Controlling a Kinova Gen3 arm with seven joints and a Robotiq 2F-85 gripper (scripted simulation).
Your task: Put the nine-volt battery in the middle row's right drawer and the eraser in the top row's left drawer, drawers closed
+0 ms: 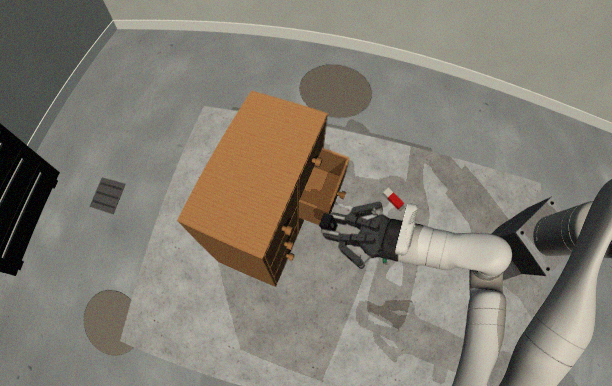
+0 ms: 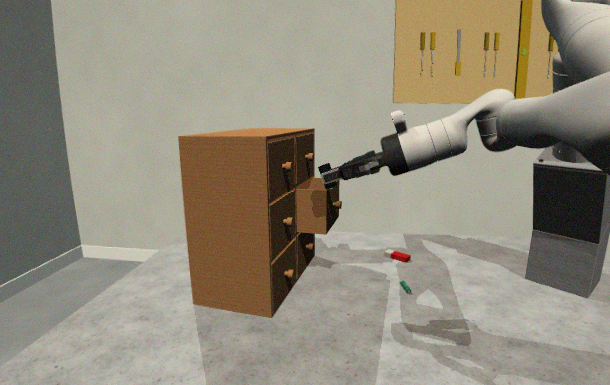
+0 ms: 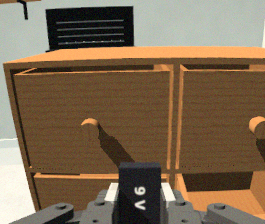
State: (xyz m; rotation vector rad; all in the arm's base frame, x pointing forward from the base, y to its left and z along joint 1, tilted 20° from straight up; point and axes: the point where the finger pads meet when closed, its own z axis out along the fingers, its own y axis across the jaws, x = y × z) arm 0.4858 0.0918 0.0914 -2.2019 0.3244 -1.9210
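My gripper (image 1: 332, 228) (image 2: 331, 176) (image 3: 139, 196) is shut on the nine-volt battery (image 1: 328, 220) (image 2: 325, 168) (image 3: 139, 175), a black block marked "9 V". It is in front of the chest (image 1: 253, 165) (image 2: 227, 219) (image 3: 133, 54), close to the open drawer's left front corner and about level with its rim. The right middle drawer (image 1: 317, 187) (image 2: 312, 209) (image 3: 218, 198) is pulled well out; its visible inside shows nothing in it. The left top drawer (image 2: 280, 180) (image 3: 83, 95) is in. The red and white eraser (image 1: 394, 199) (image 2: 400, 256) lies on the floor.
A small green cylinder (image 1: 385, 260) (image 2: 405, 287) lies on the floor (image 1: 283, 325) (image 2: 312, 344) below the gripper's arm side. Round knobs stick out from the drawer fronts. The robot's dark base block (image 1: 525, 240) (image 2: 563, 229) stands opposite the chest's front.
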